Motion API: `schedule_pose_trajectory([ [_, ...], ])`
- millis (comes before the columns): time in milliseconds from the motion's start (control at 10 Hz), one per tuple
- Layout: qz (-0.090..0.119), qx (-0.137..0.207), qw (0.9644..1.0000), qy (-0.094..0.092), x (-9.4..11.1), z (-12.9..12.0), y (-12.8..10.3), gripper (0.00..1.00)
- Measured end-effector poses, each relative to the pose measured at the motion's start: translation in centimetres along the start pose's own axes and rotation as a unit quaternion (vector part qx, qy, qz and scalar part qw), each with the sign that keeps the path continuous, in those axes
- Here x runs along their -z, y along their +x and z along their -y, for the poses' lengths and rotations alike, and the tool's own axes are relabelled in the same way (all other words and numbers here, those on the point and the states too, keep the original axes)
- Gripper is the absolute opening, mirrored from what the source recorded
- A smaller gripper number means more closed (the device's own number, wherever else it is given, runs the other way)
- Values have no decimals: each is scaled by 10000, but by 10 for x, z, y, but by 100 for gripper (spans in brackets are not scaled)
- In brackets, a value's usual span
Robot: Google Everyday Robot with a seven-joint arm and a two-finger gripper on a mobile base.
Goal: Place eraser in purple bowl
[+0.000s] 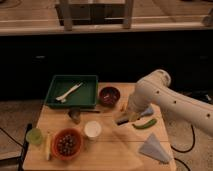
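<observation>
Dimly, tool (124,118) on eraser (120,121) nr bowl (102,95)

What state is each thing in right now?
eraser: held in the pincer, not yet in the purple bowl
pincer: shut on the eraser, just right of the purple bowl, nearer the camera
purple bowl: upright, no eraser inside
green tray: holds a white utensil
white cup: upright
orange bowl: upright, holds dark round things
</observation>
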Motion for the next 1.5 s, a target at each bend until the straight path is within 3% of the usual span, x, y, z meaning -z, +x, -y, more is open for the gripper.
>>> schedule_pose_trajectory([
  [1500, 5, 485, 9988, 65, 10, 58, -25, 1],
])
